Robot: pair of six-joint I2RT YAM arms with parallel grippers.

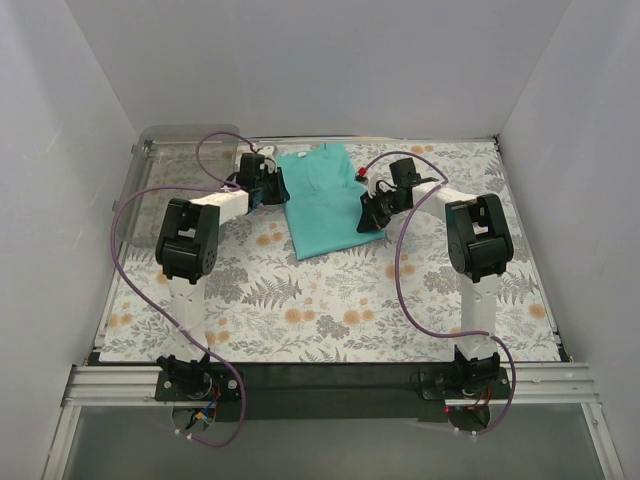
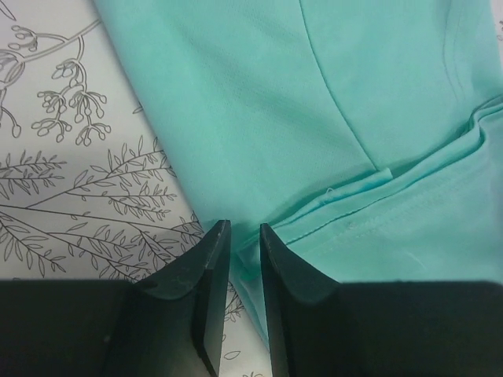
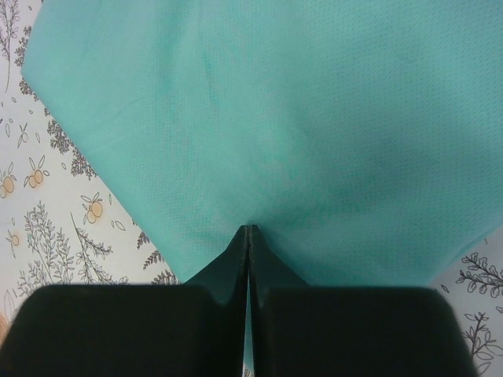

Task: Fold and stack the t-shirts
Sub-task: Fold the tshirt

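Note:
The teal t-shirt (image 1: 325, 200) lies partly folded on the floral table cover at the back centre. My left gripper (image 1: 272, 185) is at the shirt's left edge. In the left wrist view its jaws (image 2: 244, 229) stand a narrow gap apart, astride the shirt's edge near a stitched hem (image 2: 369, 216); the cloth still lies flat. My right gripper (image 1: 368, 215) is at the shirt's right edge. In the right wrist view it (image 3: 249, 229) is shut on the t-shirt (image 3: 259, 110), and the cloth puckers around the tips.
The floral table cover (image 1: 330, 300) spreads toward the arm bases. White walls enclose the left, back and right. A clear plastic bin (image 1: 185, 145) stands at the back left corner. Purple cables loop over both arms.

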